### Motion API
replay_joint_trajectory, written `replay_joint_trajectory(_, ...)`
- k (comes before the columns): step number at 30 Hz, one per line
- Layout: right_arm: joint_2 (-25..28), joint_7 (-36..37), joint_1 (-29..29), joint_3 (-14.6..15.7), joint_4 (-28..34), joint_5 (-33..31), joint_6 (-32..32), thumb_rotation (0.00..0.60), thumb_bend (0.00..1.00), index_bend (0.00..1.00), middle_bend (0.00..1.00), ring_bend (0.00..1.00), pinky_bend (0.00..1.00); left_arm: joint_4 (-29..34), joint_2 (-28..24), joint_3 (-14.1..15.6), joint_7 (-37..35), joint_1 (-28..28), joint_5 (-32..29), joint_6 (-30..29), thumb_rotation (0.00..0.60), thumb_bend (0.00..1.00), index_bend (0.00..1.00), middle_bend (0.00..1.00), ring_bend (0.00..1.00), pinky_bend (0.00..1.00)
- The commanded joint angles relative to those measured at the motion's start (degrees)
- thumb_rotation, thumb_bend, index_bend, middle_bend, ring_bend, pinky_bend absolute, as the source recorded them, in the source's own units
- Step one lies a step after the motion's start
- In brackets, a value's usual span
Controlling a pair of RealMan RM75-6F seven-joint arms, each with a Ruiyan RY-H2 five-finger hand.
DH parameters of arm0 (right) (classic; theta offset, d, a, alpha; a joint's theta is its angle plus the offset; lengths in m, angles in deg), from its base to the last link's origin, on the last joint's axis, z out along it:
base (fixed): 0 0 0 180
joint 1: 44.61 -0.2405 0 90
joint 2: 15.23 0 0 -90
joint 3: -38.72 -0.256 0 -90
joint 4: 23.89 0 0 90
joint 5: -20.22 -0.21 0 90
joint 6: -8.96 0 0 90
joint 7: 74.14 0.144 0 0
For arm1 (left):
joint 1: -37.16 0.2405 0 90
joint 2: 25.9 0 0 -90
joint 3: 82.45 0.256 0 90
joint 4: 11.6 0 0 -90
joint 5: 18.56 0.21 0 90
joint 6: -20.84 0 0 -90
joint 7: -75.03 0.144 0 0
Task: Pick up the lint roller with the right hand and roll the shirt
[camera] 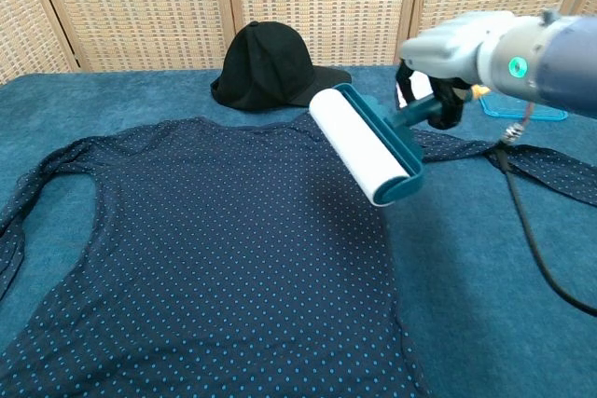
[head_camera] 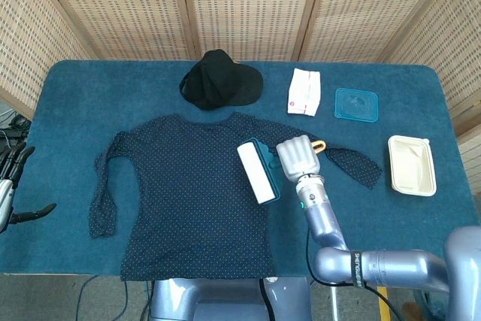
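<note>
Woven rattan screens [head_camera: 240,5] close off the back of the scene, and in front of them a table covered in blue felt [head_camera: 75,103] carries a black cap [head_camera: 220,80], a folded white cloth [head_camera: 304,92], a blue container lid [head_camera: 355,104] and a pale food tray [head_camera: 412,165] along its far and right sides. Spread flat in the middle lies the dotted navy shirt [head_camera: 188,186]. The right hand [head_camera: 298,157] has its fingers wrapped around the handle of the lint roller [camera: 364,144], whose white roll appears in the chest view to hang tilted just above the shirt's right chest area rather than pressing on it. The left hand [head_camera: 9,186] sits at the table's left edge, well apart from the work, fingers spread and holding nothing. The main risk seems to be the tilt: if the roll comes down on one end only, the sticky sheet could grab the thin fabric and drag or bunch it instead of rolling. With no other hand pinning the shirt, a long stroke might pull the whole garment along the felt. The nearby right sleeve [camera: 550,167] could also be caught by the arm's dangling cable [camera: 532,230].
</note>
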Motion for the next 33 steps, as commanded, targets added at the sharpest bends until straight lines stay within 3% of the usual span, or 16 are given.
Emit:
replay_joint_trajectory(1,-4.5,-9.4,-7.7,-1.9,-0.9,-6.0,4.4,0.600,0.84,0.71,1.00,1.00,1.00,-0.1,-0.1,-0.1,-0.5,-0.2,-0.2,0.4,0.600,0.00,0.00,0.00,0.00,0.00)
replay_joint_trajectory(9,-14.5,-16.9,-16.5,-3.0,-9.0,-10.2,5.7,0.600,0.84,0.71,1.00,1.00,1.00,-0.7,-0.3,-0.4,-1.6,-0.7,-1.4,1.7,0.600,0.00,0.00,0.00,0.00,0.00)
replay_joint_trajectory(15,-19.5,-18.5,-19.4,-3.1,-14.8,-11.4,4.9,0.600,0.85,0.72,1.00,1.00,1.00,-1.1,-0.3,-0.5,-2.0,-1.0,-2.2,2.7,0.600,0.00,0.00,0.00,0.00,0.00)
replay_joint_trajectory(27,-27.8,-18.9,-22.1,-2.3,-23.8,-11.8,1.7,0.600,0.87,0.72,1.00,1.00,1.00,-2.2,0.4,-1.0,-1.4,-2.0,-4.9,5.2,0.600,0.00,0.00,0.00,0.00,0.00)
replay_joint_trajectory(33,-29.7,-19.5,-21.2,0.6,-26.7,-10.3,1.2,0.600,0.87,0.71,1.00,1.00,1.00,-2.3,0.4,-1.0,-1.6,-2.2,-5.4,5.8,0.600,0.00,0.00,0.00,0.00,0.00)
